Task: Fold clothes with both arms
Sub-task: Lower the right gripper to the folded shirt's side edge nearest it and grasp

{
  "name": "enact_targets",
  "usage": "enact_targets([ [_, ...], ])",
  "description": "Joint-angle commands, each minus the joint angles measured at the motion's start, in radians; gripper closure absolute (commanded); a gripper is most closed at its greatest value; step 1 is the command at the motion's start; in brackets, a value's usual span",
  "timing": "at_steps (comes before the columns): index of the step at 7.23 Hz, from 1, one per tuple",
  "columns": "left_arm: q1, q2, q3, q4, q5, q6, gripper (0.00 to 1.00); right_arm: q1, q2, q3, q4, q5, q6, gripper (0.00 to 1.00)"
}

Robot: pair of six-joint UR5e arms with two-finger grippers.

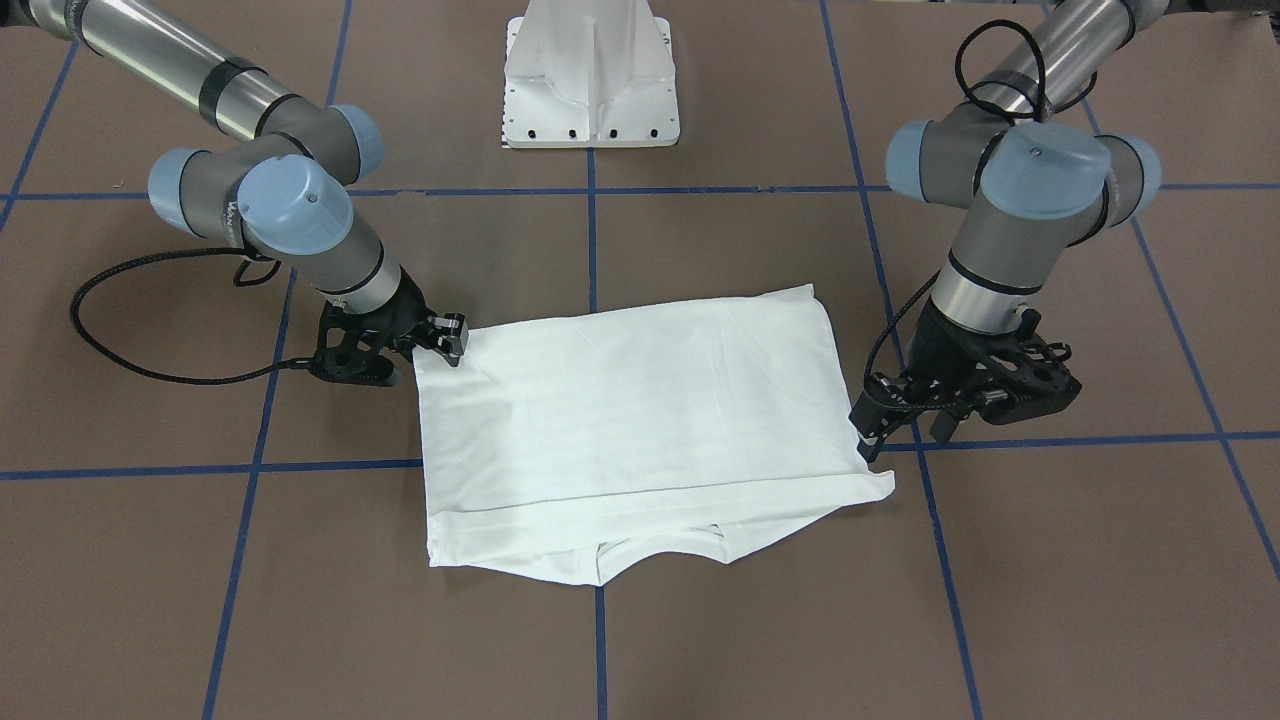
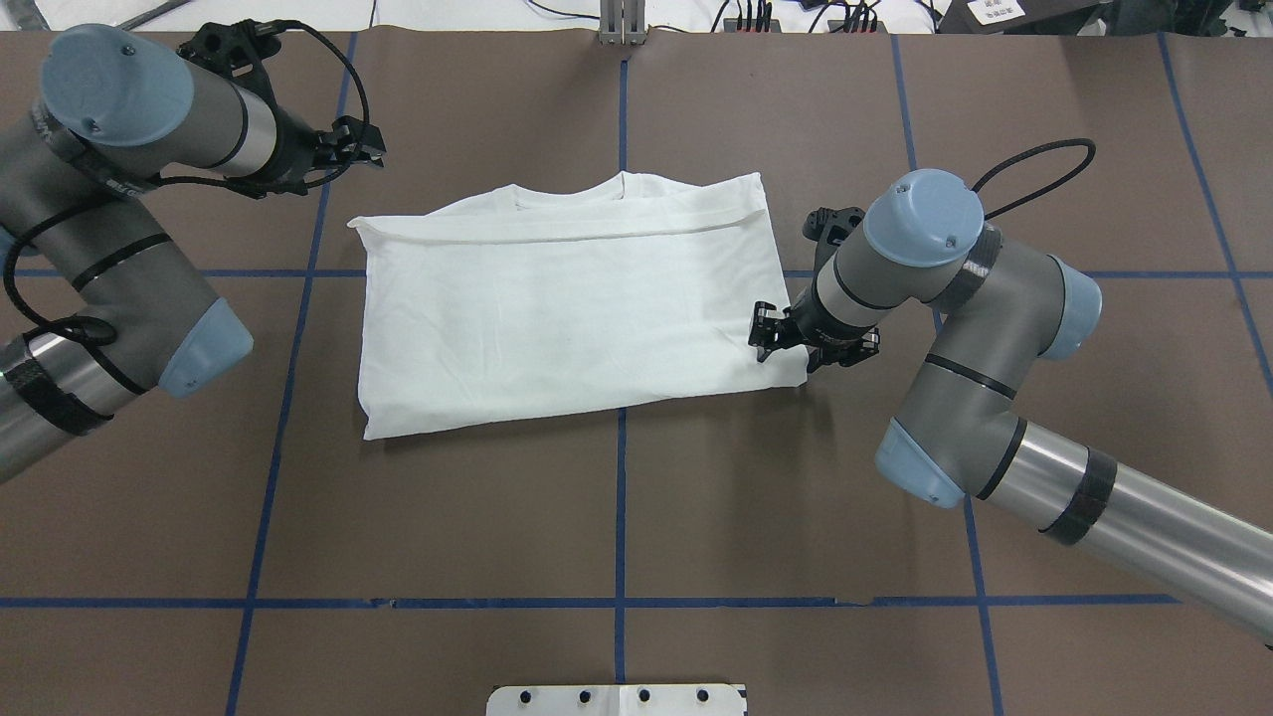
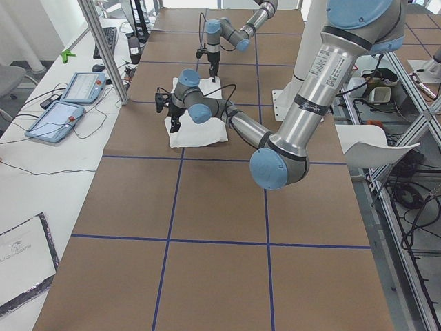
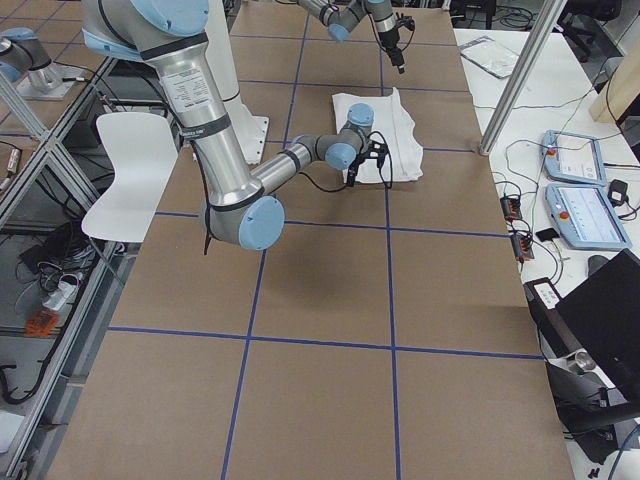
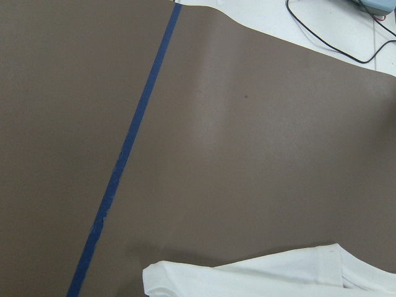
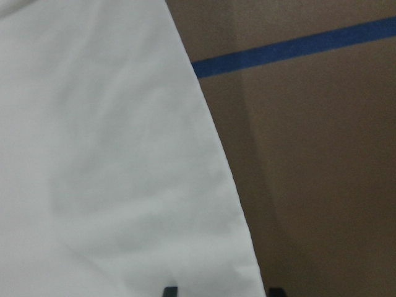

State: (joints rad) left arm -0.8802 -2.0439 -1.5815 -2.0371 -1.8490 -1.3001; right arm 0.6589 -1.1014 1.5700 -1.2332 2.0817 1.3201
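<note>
The white shirt lies folded into a flat rectangle on the brown table, with its crew neck at the far edge. My right gripper is open at the shirt's near right corner. In the right wrist view its fingertips straddle the cloth's side edge. My left gripper is open and hangs off the cloth, just beyond the shirt's far left corner. The left wrist view catches only that corner. From the front, the left gripper and the right gripper flank the shirt.
Blue tape lines grid the brown table. The white pedestal stands at the robot's side of the table. A side bench beyond the far edge carries tablets and cables. Black cables loop from both wrists.
</note>
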Motion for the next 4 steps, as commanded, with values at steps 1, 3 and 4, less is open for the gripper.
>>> enact_targets([
  [1,0.001,0.001,0.003,0.0,0.002,0.001,0.02,-0.01,-0.027,0.036,-0.002,-0.018,0.001,1.0],
  [3,0.001,0.011,-0.005,-0.002,0.004,0.001,0.03,-0.042,-0.114,0.138,-0.023,-0.018,-0.001,1.0],
  [4,0.001,0.011,-0.009,0.0,0.023,-0.001,0.03,-0.045,-0.17,0.206,-0.025,-0.018,-0.001,1.0],
])
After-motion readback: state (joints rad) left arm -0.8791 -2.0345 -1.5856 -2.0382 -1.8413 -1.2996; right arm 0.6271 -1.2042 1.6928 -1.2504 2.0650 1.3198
